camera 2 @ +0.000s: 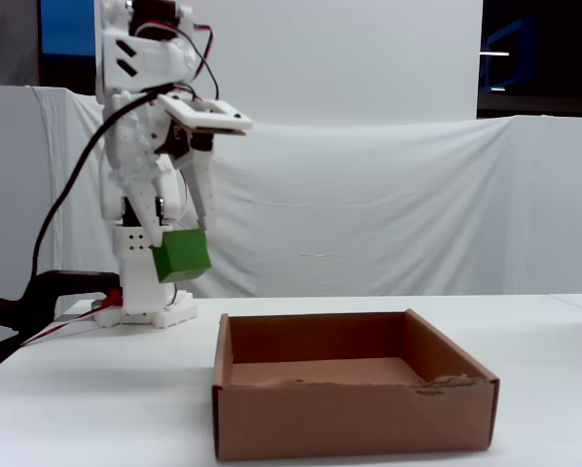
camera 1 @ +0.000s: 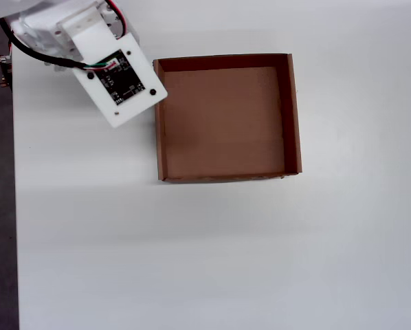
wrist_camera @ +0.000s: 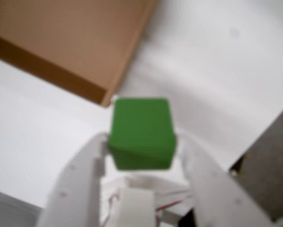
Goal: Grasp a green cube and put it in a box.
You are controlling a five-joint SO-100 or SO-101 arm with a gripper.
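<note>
Fixed view: end effector [camera 2: 181, 255] pinches green cube [camera 2: 182, 254] aloft, left of box [camera 2: 354, 423] edge

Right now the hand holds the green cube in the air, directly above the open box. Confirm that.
Not quite. The hand does hold the green cube in the air, but the fixed view shows it beside the box, short of its near wall, not above it.

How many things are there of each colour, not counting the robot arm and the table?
Green: 1, the green cube, held by the gripper
Brown: 1, the box, empty
Total: 2
</note>
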